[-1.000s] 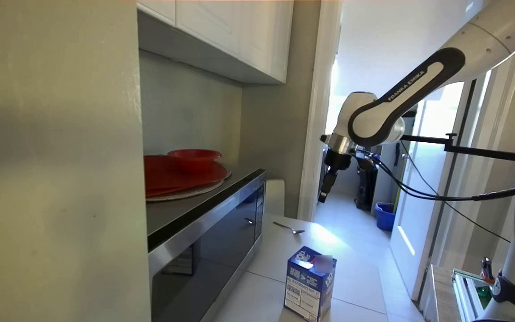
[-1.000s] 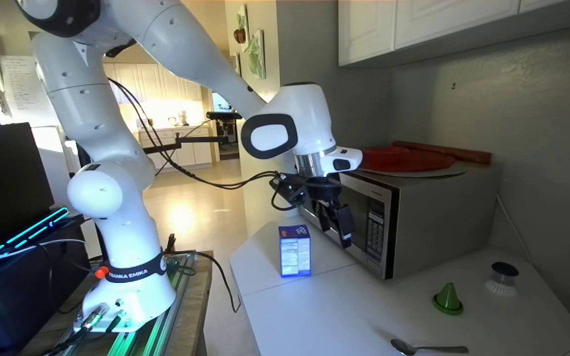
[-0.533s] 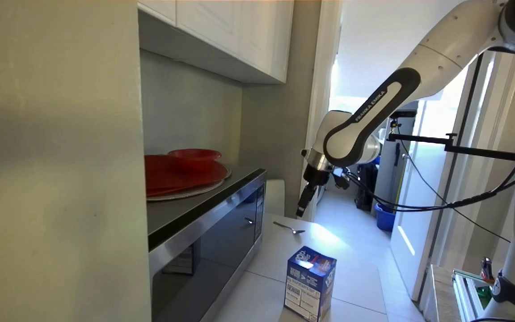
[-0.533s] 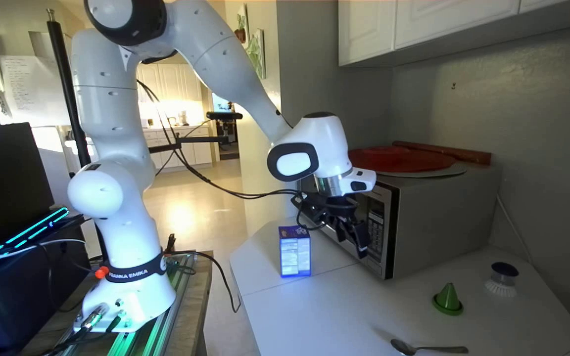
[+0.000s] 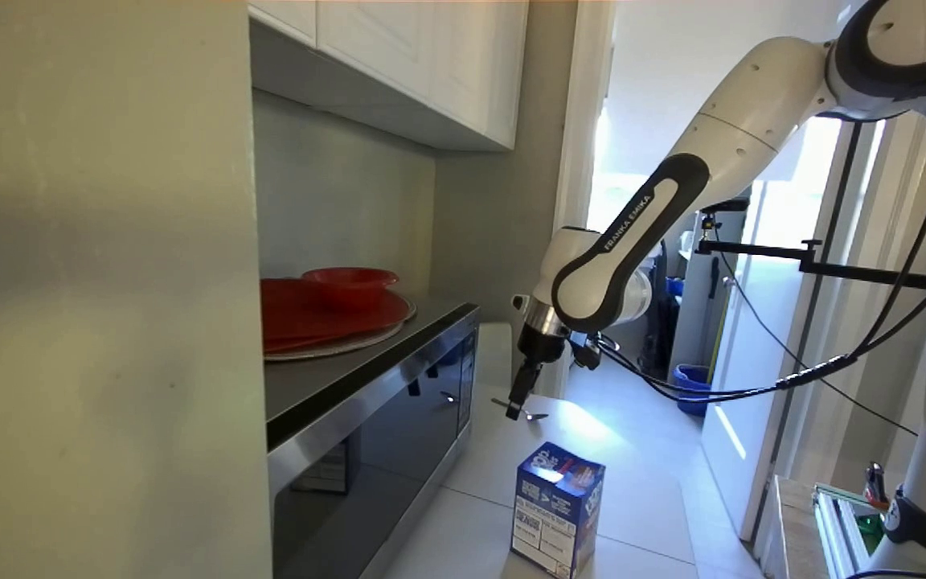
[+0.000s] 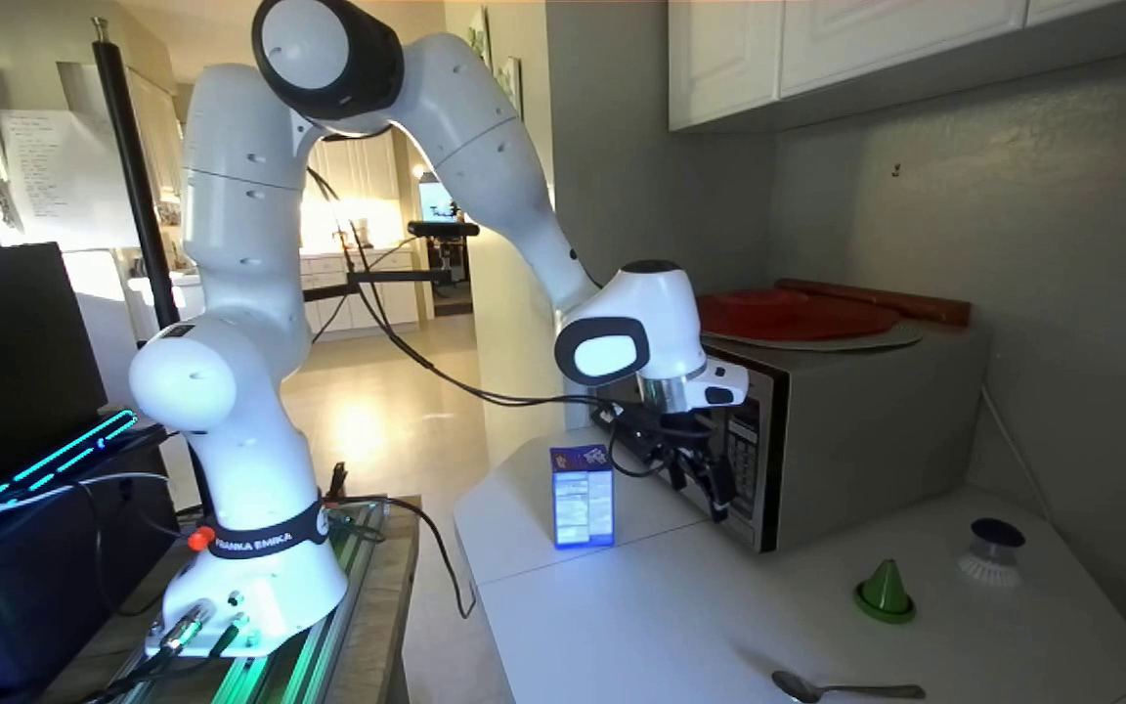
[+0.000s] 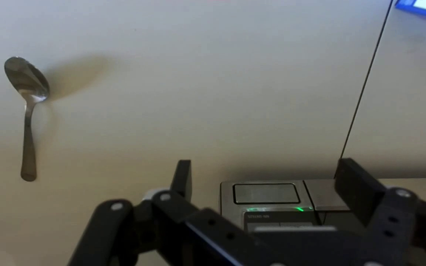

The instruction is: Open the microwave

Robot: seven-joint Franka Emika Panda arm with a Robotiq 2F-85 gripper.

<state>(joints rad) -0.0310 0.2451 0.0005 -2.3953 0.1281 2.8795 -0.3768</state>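
The microwave stands on the white counter with its dark glass door (image 5: pixel 374 466) shut; its grey side (image 6: pixel 876 440) shows in an exterior view. In the wrist view its silver lower front has a rectangular outlined button (image 7: pixel 266 194) beside the door seam, with green light near it. My gripper (image 7: pixel 264 162) is open, nothing between its fingers, and this button shows between them in the wrist view. In both exterior views the gripper (image 5: pixel 513 412) (image 6: pixel 700 497) points down in front of the control-panel end. A gap shows between it and the microwave front.
A blue-and-white box (image 5: pixel 557 515) stands on the counter near the microwave front. A spoon (image 7: pixel 28 122), a green cone (image 6: pixel 884 592) and a brush (image 6: pixel 993 552) lie or stand beyond the panel end. Red dishes (image 5: pixel 350 289) sit on top, under white cabinets (image 6: pixel 866 49).
The arm has come down and toward the microwave. The gripper is now lower, in front of the control-panel end. The microwave, box and other things have not moved.
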